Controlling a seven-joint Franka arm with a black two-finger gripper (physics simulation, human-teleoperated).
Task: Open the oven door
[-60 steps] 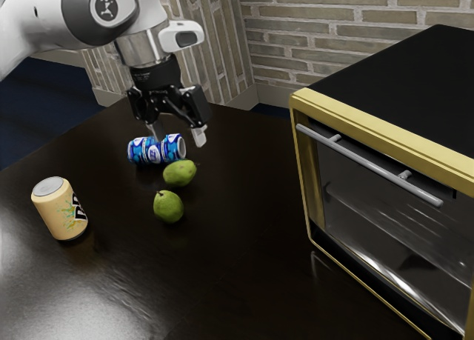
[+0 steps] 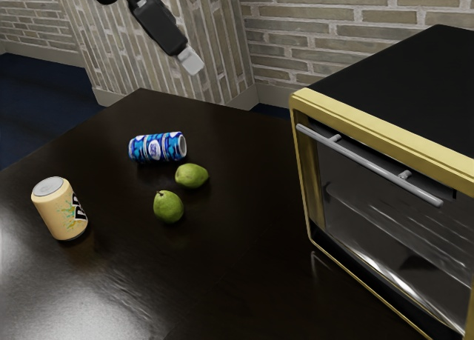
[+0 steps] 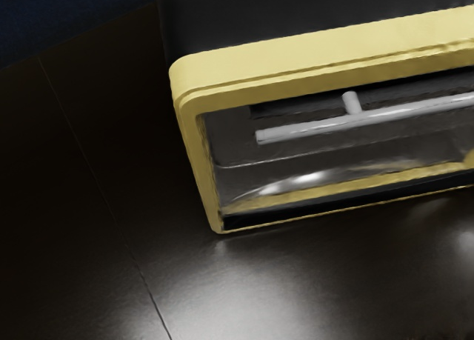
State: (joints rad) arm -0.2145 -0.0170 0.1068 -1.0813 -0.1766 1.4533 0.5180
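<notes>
Carrying the hand (image 2: 163,29) high, up at the exterior view's top edge toward its left, partly cut off by that edge. Slanted rather than plumb, with a pale tip angled downward and toward the exterior view's right. Raised above the desk (image 2: 222,281) and well apart from the oven (image 2: 415,66). Facing the oven front obliquely from above in the wrist view, with the yellow frame (image 3: 311,66) tilted across it and one end of the handle in sight. Can't tell from either view whether opened apart or brought together; can't make out any object held, either. Touching neither the handle (image 2: 370,166) nor the door (image 2: 385,236). Shut within the yellow frame, at the exterior view's right, with the handle running across near the top. Spread over the desk, toward the exterior view's left: a blue can (image 2: 154,147) lying on its side, with a green pear (image 2: 191,176) near it, a second green pear (image 2: 168,207) beside the first, and a pale yellow can (image 2: 59,210) upright and well apart from the pears.
</notes>
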